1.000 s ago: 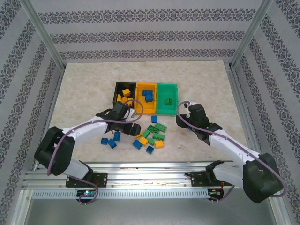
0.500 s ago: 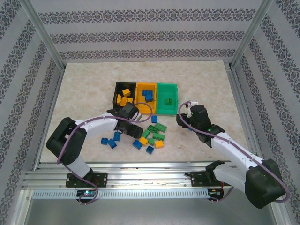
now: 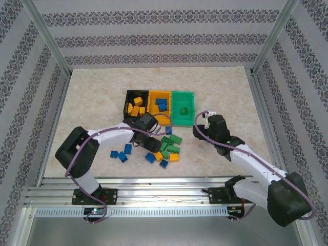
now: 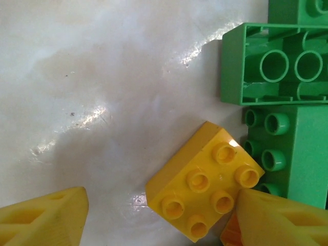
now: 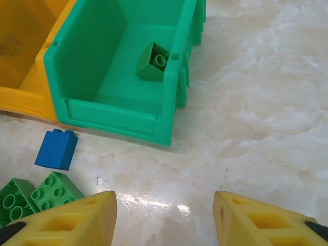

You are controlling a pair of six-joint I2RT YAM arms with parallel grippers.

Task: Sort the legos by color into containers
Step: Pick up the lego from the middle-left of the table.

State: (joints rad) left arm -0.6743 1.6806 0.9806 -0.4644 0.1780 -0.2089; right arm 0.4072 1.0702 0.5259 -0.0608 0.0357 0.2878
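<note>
The containers stand in a row: the black bin (image 3: 134, 102) holds yellow legos, the orange bin (image 3: 160, 107) holds blue ones, and the green bin (image 5: 128, 77) holds one green lego (image 5: 152, 61). Loose legos in blue, green and yellow lie in front of the bins (image 3: 166, 151). My left gripper (image 3: 154, 145) is open low over this pile. A yellow six-stud lego (image 4: 205, 182) lies flat on the table between its fingers, and the right finger (image 4: 277, 220) overlaps the brick's corner. My right gripper (image 5: 164, 220) is open and empty over bare table just in front of the green bin.
An upturned green brick (image 4: 277, 66) and a studded green brick (image 4: 297, 148) lie right beside the yellow one. A blue brick (image 5: 56, 148) and green bricks (image 5: 36, 197) sit left of my right gripper. Metal frame posts and patterned walls ring the marble table (image 3: 92, 97).
My left gripper has moved slightly right and lower over the loose pile, and its jaws narrowed slightly. The right arm has barely moved.
</note>
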